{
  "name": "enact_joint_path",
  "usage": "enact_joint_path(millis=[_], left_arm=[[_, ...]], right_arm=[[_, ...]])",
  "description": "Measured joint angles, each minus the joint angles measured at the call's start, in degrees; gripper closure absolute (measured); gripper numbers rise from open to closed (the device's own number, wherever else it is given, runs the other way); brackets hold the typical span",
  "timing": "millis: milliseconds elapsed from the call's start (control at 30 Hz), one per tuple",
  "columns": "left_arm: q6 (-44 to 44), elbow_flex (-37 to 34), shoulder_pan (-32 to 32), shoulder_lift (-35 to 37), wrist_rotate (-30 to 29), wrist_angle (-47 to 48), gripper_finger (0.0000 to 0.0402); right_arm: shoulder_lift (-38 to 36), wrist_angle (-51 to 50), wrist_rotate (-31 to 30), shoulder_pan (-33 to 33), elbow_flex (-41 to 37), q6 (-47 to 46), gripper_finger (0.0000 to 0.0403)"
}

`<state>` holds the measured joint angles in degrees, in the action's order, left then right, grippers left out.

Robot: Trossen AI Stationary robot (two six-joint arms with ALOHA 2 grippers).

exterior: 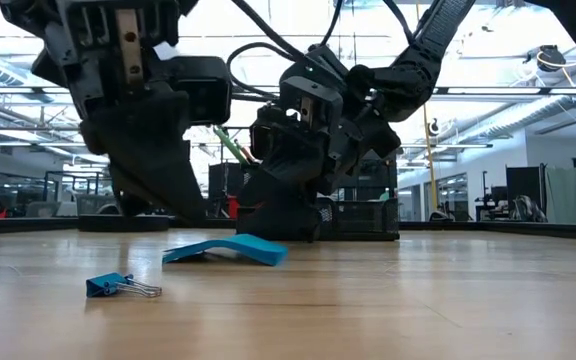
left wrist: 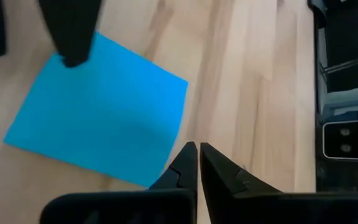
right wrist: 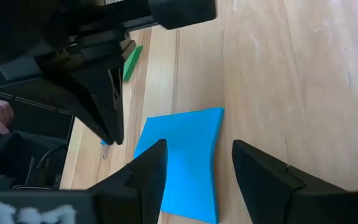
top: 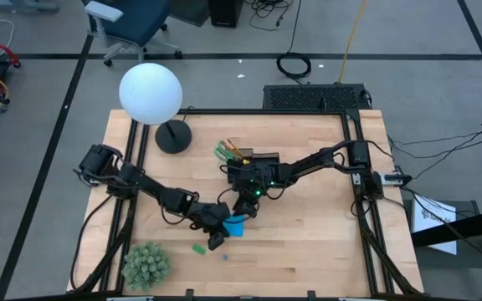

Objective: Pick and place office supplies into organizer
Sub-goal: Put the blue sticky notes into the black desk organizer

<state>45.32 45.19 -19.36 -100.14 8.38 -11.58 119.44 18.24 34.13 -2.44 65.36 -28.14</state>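
Right gripper (right wrist: 194, 174) hangs part open over the blue note pad (right wrist: 182, 158), one finger each side, nothing held yet. Left gripper (left wrist: 197, 163) is pinched shut and empty at the pad's 8 o'clock edge in the high view. The pad (top: 236, 225) lies on the table at 6 o'clock from the organizer (top: 253, 163) and curls up at one edge. Best bet: lower square, catch that raised edge, squeeze gently. Binder clip (exterior: 120, 287) and eraser (top: 198, 247) wait nearby.
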Motion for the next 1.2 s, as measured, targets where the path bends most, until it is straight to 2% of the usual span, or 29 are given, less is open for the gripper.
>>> enact_joint_path(millis=[200,400,800,1200], left_arm=[[1.66,0.0,-2.27,-0.28,-4.45,-0.25,0.0359],[3.39,0.06,-2.37,-2.52,-5.38,-1.91,0.034],[5.01,0.11,-1.29,-6.69,-2.78,-8.55,0.0339],[4.6,0.14,-1.33,-7.06,-3.19,-9.33,0.0339]], right_arm=[[0.02,-0.09,0.0,0.0,-0.06,-0.05,0.0232],[0.04,-1.48,-1.27,0.02,-0.07,0.26,0.0232],[0.04,-8.77,-3.02,1.72,-0.02,4.38,0.0232],[0.07,-9.44,-2.8,4.74,-0.07,4.52,0.0232]])
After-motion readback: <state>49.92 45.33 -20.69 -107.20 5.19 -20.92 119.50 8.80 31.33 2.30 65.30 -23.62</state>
